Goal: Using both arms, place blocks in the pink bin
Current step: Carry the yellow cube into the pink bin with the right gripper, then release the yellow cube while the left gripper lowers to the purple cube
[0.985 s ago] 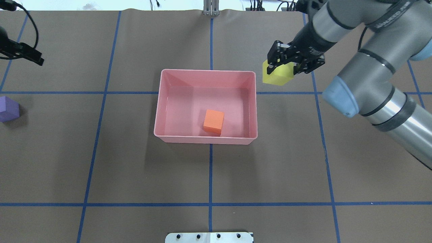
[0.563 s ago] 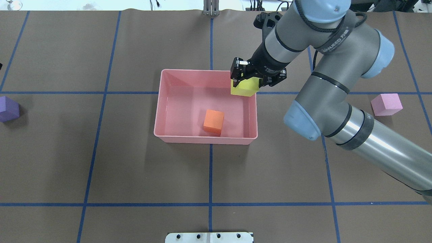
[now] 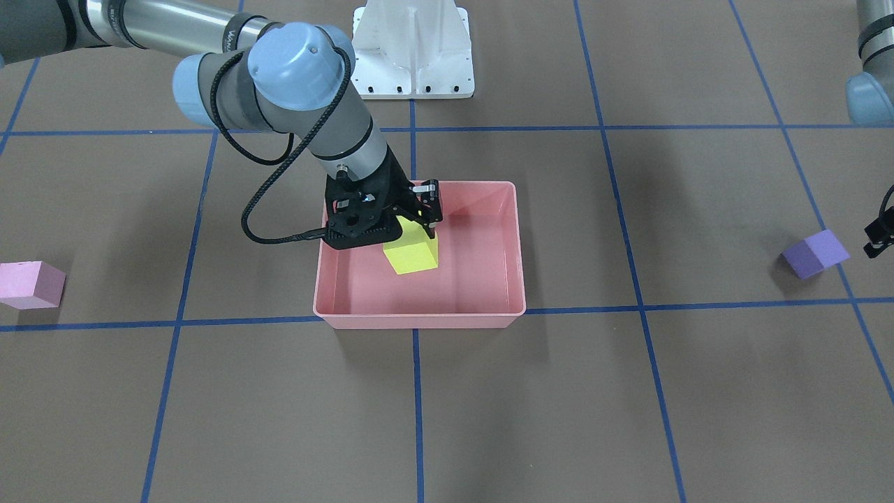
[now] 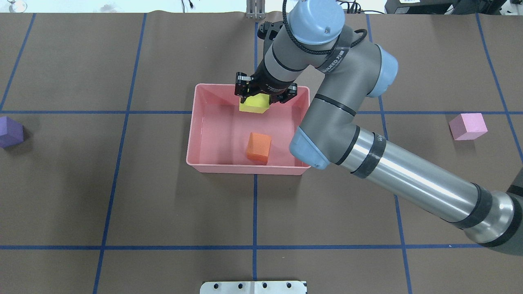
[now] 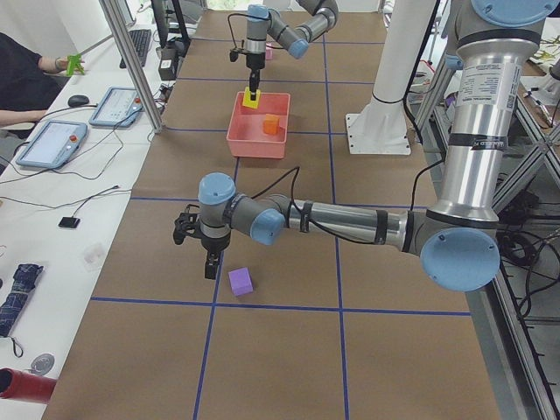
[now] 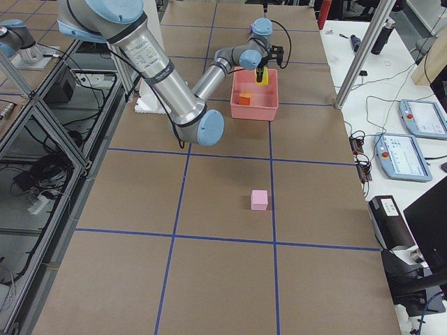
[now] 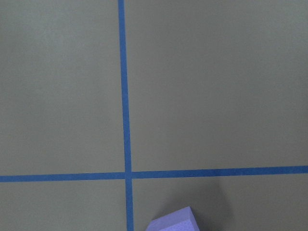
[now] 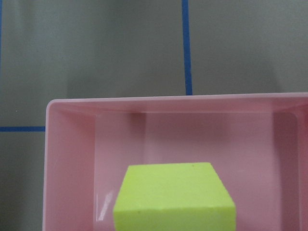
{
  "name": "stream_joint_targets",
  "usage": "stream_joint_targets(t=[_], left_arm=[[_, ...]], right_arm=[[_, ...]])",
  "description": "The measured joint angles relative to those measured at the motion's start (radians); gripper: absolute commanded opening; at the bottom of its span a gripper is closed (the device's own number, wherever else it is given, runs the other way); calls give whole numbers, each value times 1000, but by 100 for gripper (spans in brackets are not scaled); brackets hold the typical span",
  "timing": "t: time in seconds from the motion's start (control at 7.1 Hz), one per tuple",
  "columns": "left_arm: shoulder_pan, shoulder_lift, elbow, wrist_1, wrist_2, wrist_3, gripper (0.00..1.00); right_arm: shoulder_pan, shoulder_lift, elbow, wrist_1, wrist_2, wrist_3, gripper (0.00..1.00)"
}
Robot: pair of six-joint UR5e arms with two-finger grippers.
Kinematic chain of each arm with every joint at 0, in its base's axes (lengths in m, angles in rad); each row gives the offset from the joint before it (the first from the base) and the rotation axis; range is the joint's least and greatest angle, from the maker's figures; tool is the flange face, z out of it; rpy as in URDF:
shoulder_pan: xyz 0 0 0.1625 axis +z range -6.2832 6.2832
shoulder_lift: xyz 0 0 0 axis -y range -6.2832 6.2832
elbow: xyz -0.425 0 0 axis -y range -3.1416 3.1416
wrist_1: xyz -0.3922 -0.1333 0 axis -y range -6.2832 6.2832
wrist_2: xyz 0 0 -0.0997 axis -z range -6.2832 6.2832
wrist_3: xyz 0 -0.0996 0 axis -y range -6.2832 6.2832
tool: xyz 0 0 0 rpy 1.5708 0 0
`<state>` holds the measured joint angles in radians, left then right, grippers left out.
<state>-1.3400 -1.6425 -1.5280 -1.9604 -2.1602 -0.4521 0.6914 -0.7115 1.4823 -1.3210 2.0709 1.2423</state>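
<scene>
Tabletop with the right arm (image 4: 408, 179) reaching from the right edge to the middle, where the pink bin (image 4: 245, 168) stands. The orange block (image 4: 258, 148) lies in the bin by the wall nearest the robot. The yellow block (image 4: 253, 107) hangs above the bin's floor, close to the far wall, pinched between the fingers of the right gripper (image 4: 255, 100). The light pink block (image 4: 468, 126) rests on the table toward the right edge and the purple block (image 4: 10, 131) near the left edge, with the left gripper (image 5: 208, 262) just beside it; its finger spacing cannot be told. Likely risks: released this near the far wall, the light foam cube could clip the rim and bounce out, or cling to one finger. White lettering on the right arm's black strap is not legible.
</scene>
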Motion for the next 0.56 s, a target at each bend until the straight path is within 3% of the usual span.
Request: stream_joint_targets(t=[0.14, 0.56], left_arm=[[1, 19, 20, -58, 0, -57, 100], [43, 58, 55, -240, 21, -312, 100]], right_arm=[[-10, 31, -38, 15, -12, 9, 99], [-27, 62, -62, 36, -35, 59, 100]])
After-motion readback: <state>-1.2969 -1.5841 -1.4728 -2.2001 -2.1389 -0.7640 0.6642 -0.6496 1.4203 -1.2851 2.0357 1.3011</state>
